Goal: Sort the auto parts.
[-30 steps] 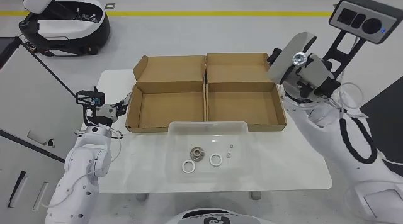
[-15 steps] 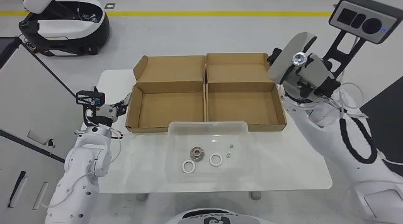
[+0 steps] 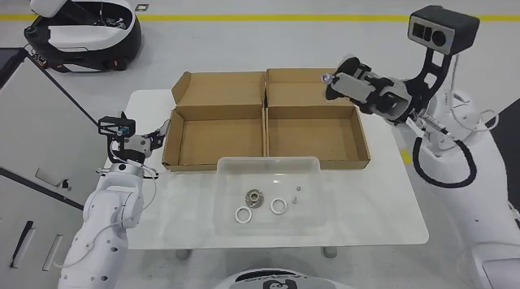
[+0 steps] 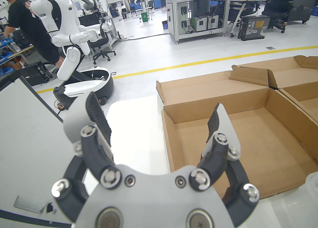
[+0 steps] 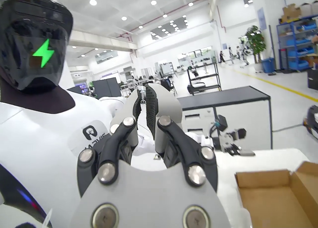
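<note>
White rounded worktop (image 3: 382, 208) — beyond its far edge, a yellow painted floor line (image 3: 284, 18) runs across; beyond its far left corner stands a white-and-black wheeled machine base (image 3: 85, 33).

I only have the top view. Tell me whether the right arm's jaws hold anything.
Observer: In the right wrist view, the right gripper has its jaws shut on a small silver threaded metal part.
Operator: Report the left jaws too.
Observer: In the left wrist view, the left gripper has its jaws wide open with nothing between them, pointing level past the left side of the open brown cardboard box.
</note>
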{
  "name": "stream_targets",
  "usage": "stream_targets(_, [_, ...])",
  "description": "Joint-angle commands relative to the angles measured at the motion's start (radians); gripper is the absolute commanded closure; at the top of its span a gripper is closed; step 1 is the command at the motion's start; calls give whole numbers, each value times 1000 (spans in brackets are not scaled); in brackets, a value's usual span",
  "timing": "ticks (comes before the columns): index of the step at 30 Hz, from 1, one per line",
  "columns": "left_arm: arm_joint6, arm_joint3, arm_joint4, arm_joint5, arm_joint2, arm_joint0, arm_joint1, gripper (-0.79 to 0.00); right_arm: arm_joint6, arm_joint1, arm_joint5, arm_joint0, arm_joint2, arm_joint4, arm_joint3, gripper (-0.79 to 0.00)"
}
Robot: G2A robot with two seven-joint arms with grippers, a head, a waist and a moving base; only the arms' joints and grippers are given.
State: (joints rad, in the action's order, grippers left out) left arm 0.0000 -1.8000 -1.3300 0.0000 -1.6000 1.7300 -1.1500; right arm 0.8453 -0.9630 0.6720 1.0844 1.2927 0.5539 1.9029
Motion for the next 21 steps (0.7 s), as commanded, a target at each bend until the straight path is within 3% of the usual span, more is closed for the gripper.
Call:
stream_targets(1, [0, 0, 0, 0, 0, 0, 0, -785, 58, 10, -41, 22, 49, -59, 0, 0])
stream_targets(6, [0, 0, 0, 0, 0, 0, 0, -785, 188, 28, -96, -2, 120, -172, -7, 0])
stream_targets(10, [0, 0, 0, 0, 0, 0, 0, -785, 289, 32, -93, -117, 103, -262, -53, 0])
stream_targets(15, [0, 0, 0, 0, 0, 0, 0, -785, 369, 22, -66, -306, -11, -393, -155, 0])
stream_targets(21, [0, 0, 0, 0, 0, 0, 0, -785, 362, 5, -59, -484, -234, -608, -272, 0])
